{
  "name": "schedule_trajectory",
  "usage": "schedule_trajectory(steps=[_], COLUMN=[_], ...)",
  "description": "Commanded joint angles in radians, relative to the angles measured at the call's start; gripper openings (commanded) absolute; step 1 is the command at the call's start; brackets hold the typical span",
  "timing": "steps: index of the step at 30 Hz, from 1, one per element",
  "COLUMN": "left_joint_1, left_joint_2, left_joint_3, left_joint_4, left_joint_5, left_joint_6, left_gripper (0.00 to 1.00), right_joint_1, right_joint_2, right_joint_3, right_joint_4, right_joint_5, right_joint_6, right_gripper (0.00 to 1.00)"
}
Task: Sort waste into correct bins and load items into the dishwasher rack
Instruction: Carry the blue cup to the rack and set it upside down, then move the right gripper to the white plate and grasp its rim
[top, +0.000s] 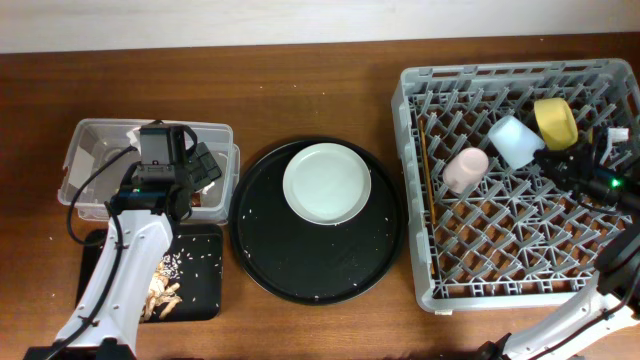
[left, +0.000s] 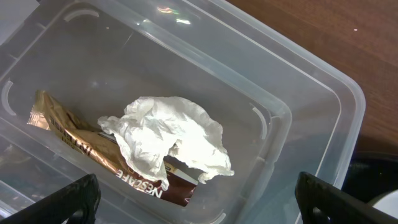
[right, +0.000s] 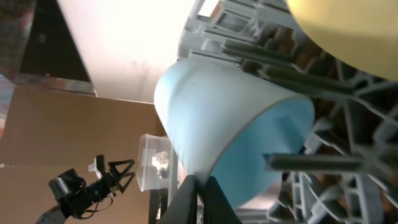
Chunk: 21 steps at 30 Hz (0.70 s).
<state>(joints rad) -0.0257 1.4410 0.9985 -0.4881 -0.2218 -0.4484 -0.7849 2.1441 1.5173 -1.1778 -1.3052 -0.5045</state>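
My left gripper (top: 205, 168) hangs open and empty over the clear box (top: 90, 140). In the left wrist view its fingers (left: 199, 208) are spread above the box (left: 298, 93), which holds the crumpled white napkin (left: 168, 137) lying on the brown wrapper (left: 68, 134). My right gripper (top: 546, 157) is shut on the rim of the light blue cup (top: 513, 140), which lies in the grey rack (top: 500, 290). The right wrist view shows the fingers (right: 200, 193) pinching the cup's wall (right: 230, 106). The pink cup (top: 466, 168), yellow bowl (top: 555, 122) and chopsticks (top: 425, 170) are in the rack. The pale plate (top: 327, 183) lies on the round tray.
The large round black tray (top: 260, 250) sits mid-table. The shallow black tray (top: 200, 300) at the front left holds food scraps and rice (top: 165, 292). The yellow bowl (right: 348, 25) is close above the blue cup, with rack pegs (right: 336, 186) around it.
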Motion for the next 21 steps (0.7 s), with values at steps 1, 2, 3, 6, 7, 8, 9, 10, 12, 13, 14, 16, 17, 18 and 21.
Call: schedule_trajectory(steps=[1, 2, 3, 6, 7, 8, 9, 10, 12, 13, 14, 16, 17, 18, 21], left_joint_1=[0.003, 0.003, 0.003, 0.003, 0.003, 0.003, 0.003, 0.003, 0.003, 0.003, 0.003, 0.003, 0.003, 0.003, 0.003], left_joint_2=[-0.003, -0.003, -0.003, -0.003, -0.003, -0.003, -0.003, -0.003, -0.003, -0.003, -0.003, -0.003, -0.003, -0.003, -0.003], left_joint_3=[0.003, 0.003, 0.003, 0.003, 0.003, 0.003, 0.003, 0.003, 0.003, 0.003, 0.003, 0.003, 0.003, 0.003, 0.003], left_joint_4=[0.001, 0.001, 0.001, 0.001, 0.001, 0.001, 0.001, 0.001, 0.001, 0.001, 0.001, 0.001, 0.001, 0.001, 0.001], left_joint_5=[-0.011, -0.011, -0.011, -0.011, -0.011, -0.011, -0.011, -0.011, -0.011, -0.011, -0.011, -0.011, -0.011, -0.011, -0.011], left_joint_6=[0.017, 0.017, 0.017, 0.017, 0.017, 0.017, 0.017, 0.017, 0.017, 0.017, 0.017, 0.017, 0.017, 0.017, 0.017], left_gripper=[0.99, 0.99, 0.99, 0.99, 0.99, 0.99, 0.99, 0.99, 0.99, 0.99, 0.99, 0.99, 0.99, 0.99, 0.99], right_joint_1=[-0.01, -0.016, -0.031, -0.08, -0.09, -0.101, -0.106, -0.101, -0.059, -0.021, 0.051, 0.229, 0.339, 0.501, 0.824], right_joint_2=[-0.017, -0.031, -0.062, -0.134, -0.152, -0.172, -0.204, -0.231, -0.307, -0.351, -0.417, -0.525, -0.572, -0.623, -0.644], right_joint_3=[-0.002, 0.001, 0.002, 0.01, 0.012, 0.013, 0.013, 0.013, 0.014, 0.014, 0.014, 0.014, 0.014, 0.014, 0.013], right_joint_4=[-0.035, -0.047, -0.06, -0.056, -0.054, -0.047, -0.045, -0.044, -0.03, -0.021, -0.01, -0.008, -0.008, -0.008, 0.016], right_joint_5=[0.082, 0.107, 0.127, 0.266, 0.32, 0.387, 0.416, 0.417, 0.431, 0.445, 0.499, 0.594, 0.66, 0.773, 0.981], right_joint_6=[-0.012, -0.011, -0.008, 0.146, 0.196, 0.262, 0.282, 0.286, 0.312, 0.312, 0.312, 0.312, 0.312, 0.315, 0.4], right_gripper=[0.1, 0.15, 0.16, 0.17, 0.19, 0.2, 0.2, 0.2, 0.21, 0.21, 0.21, 0.21, 0.22, 0.24, 0.3])
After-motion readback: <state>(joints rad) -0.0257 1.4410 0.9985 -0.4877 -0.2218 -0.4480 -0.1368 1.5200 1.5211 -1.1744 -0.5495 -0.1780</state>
